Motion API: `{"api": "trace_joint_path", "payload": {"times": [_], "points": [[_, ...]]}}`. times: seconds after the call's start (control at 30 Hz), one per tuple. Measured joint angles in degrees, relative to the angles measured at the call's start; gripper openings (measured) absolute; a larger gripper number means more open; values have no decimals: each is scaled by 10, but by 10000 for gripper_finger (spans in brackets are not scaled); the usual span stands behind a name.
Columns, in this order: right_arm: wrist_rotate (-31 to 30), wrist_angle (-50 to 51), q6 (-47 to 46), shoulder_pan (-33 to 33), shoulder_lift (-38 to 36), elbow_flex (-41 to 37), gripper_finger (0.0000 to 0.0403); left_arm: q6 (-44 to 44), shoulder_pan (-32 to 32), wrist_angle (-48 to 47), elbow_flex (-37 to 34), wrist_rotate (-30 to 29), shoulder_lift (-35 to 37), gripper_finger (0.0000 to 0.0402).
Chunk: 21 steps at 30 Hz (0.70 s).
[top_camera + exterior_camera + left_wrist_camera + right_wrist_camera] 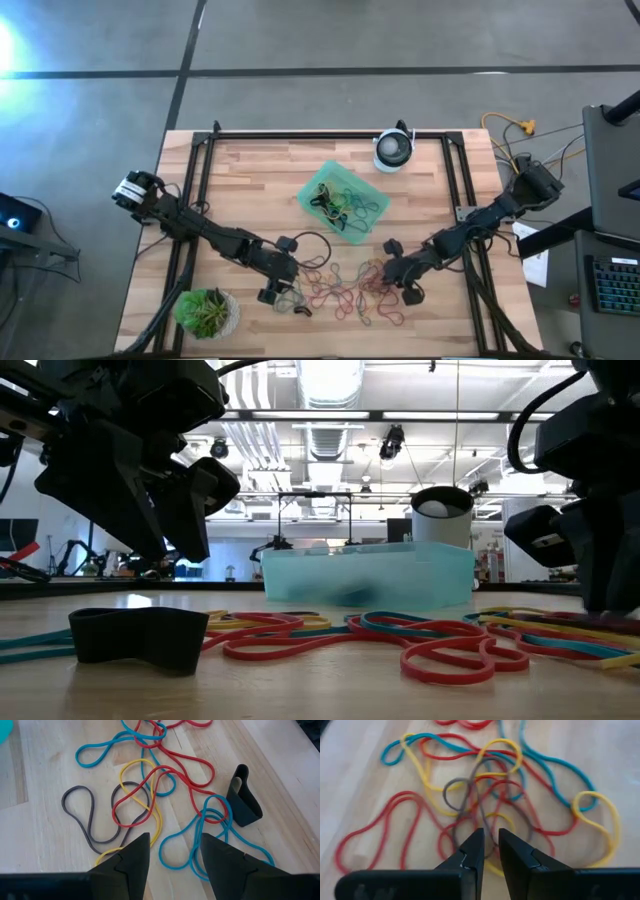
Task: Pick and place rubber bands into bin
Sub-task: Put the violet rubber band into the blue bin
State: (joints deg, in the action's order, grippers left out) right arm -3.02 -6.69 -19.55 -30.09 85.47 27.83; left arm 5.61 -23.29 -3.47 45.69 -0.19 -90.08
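Currently both grippers hover over the rubber bands (345,290): left open, right slightly parted.

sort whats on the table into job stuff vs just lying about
Job: loose rubber bands on the wood, green bin already holding some, left gripper, right gripper.
Lying about: potted plant, round white-and-black device.

You're in a robotics lab: exposed silver ceiling ducts (330,380), strip lights, polished grey concrete floor (330,35), black keyboard (612,285).
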Motion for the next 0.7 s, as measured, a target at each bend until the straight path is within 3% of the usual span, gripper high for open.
{"api": "trace_joint_path", "payload": {"times": [0.7], "points": [[-2,-1,0,0,0,0,80,0,0,0,-1,0,0,160]]}}
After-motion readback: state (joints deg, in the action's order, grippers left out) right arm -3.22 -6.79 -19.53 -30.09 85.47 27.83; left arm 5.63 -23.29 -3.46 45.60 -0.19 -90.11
